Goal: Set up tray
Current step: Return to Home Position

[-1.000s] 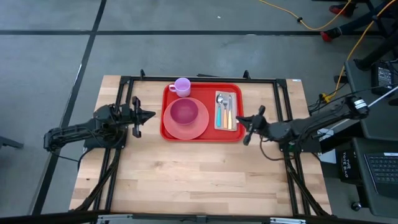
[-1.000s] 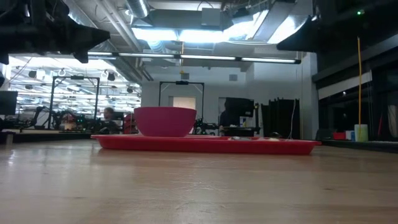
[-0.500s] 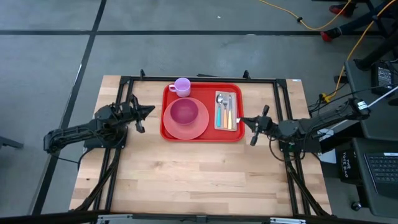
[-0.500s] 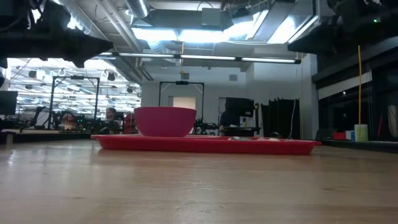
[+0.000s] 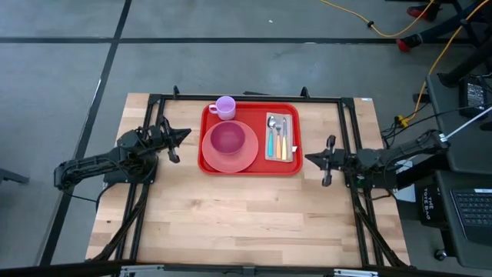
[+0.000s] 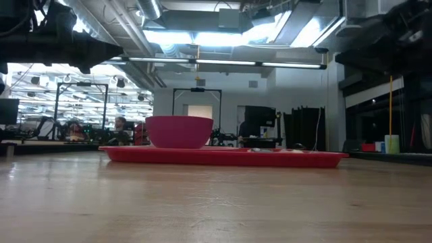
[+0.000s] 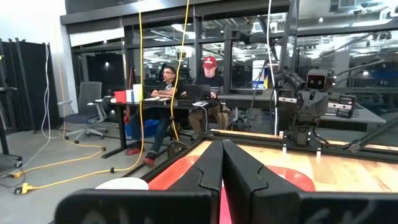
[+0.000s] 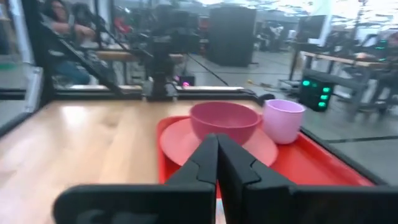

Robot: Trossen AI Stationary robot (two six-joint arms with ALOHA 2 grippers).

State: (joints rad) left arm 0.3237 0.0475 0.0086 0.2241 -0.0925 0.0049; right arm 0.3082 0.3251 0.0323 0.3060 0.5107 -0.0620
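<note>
The red tray (image 5: 250, 166) lies flat on the wooden table, toward its far edge; the low view shows its rim (image 6: 223, 156). On it stand a pink plate (image 5: 231, 160) with a magenta bowl (image 5: 228, 138), a lilac cup (image 5: 225, 108), and cutlery on a grey napkin (image 5: 279, 137). My left gripper (image 5: 186, 135) hovers shut just left of the tray. My right gripper (image 5: 309, 158) hovers shut just right of the tray's near right corner. In the right wrist view the shut gripper (image 8: 217, 155) points at the bowl (image 8: 224, 121) and cup (image 8: 283, 121).
A black frame (image 5: 246, 98) runs around the table's far part and down both sides. Bare wood (image 5: 246, 215) fills the near half of the table. People sit at desks (image 7: 186, 81) in the room beyond; cables and equipment stand to the right of the table.
My right gripper has drawn back from the tray's right rim toward the table's right and near edges, staying shut. My left gripper has turned slightly and shifted a little toward the far edge beside the tray. The tray and the things on it have stayed put.
</note>
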